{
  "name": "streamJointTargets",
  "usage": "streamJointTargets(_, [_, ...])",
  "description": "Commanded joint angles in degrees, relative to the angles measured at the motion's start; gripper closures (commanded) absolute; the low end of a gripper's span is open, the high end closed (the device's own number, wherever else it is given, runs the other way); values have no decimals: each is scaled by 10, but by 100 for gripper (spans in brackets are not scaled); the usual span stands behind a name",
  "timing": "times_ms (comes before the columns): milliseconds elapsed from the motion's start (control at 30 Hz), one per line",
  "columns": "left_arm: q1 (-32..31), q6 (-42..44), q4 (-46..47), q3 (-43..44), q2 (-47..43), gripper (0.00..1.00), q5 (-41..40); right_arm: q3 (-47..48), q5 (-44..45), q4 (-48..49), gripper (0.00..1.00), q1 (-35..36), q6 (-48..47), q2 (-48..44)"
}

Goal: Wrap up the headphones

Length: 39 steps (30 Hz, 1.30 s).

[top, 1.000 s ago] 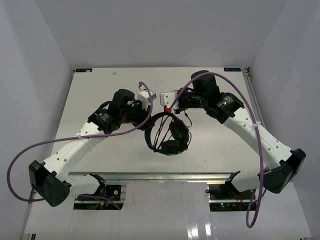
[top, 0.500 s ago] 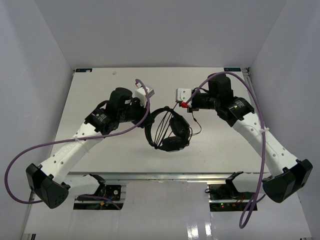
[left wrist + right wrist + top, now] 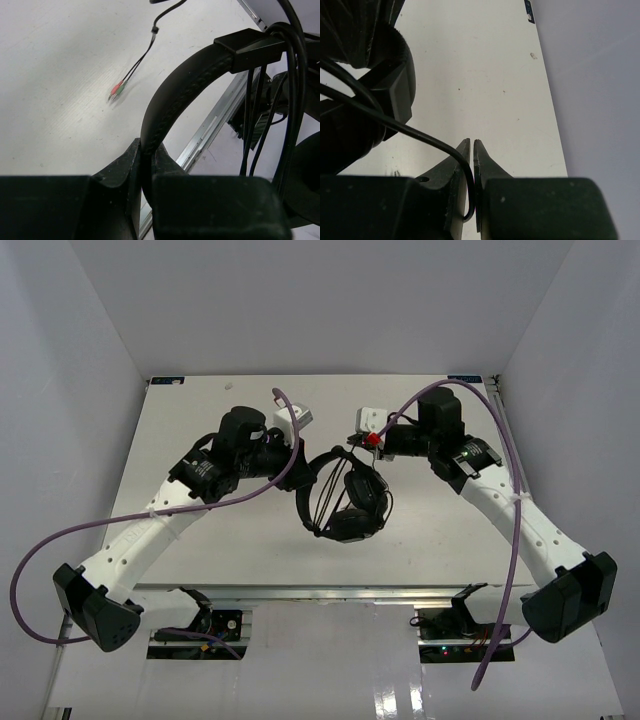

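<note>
The black headphones (image 3: pixel 352 502) hang between my two arms above the table's middle, with several turns of thin black cord (image 3: pixel 325 495) across them. My left gripper (image 3: pixel 298 462) is shut on the headband (image 3: pixel 185 90), which rises from between its fingers (image 3: pixel 125 165). The cord's red and green plugs (image 3: pixel 116 91) dangle above the table beyond. My right gripper (image 3: pixel 362 442) is shut on the cord (image 3: pixel 420 135), which curves down between its fingers (image 3: pixel 459 165). An earcup (image 3: pixel 360 100) fills the left of the right wrist view.
White table (image 3: pixel 200 420) inside a white-walled box. Purple arm cables (image 3: pixel 120 520) loop beside each arm. The table's metal front rail (image 3: pixel 330 590) runs along the near edge, with dark hardware (image 3: pixel 215 625) below it.
</note>
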Motion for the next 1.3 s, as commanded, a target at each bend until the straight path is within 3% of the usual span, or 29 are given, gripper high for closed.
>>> streamJointTargets(0, [-4,-26,14,38,-6,100,52,-1,-49,70,86,-17,80,21])
streamJointTargets(167, [-4,-39,16,49,-6,100,55,-4,-116,110,83,-33,166,39])
streamJointTargets(333, [-4,-51,15,65,-3,100,50,-14,-173,149,72,-36,230,53])
streamJointTargets(767, [-5,-87,14,98,8,100,45,-111,-255,279,51,-37,326,70])
streamJointTargets(1000, [-5,-104,-4,129,-1,100,15,-143,-290,274,42,-38,291,72])
streamJointTargets(1267, [-5,-106,-15,123,-16,100,-19,-162,-318,225,40,-38,231,59])
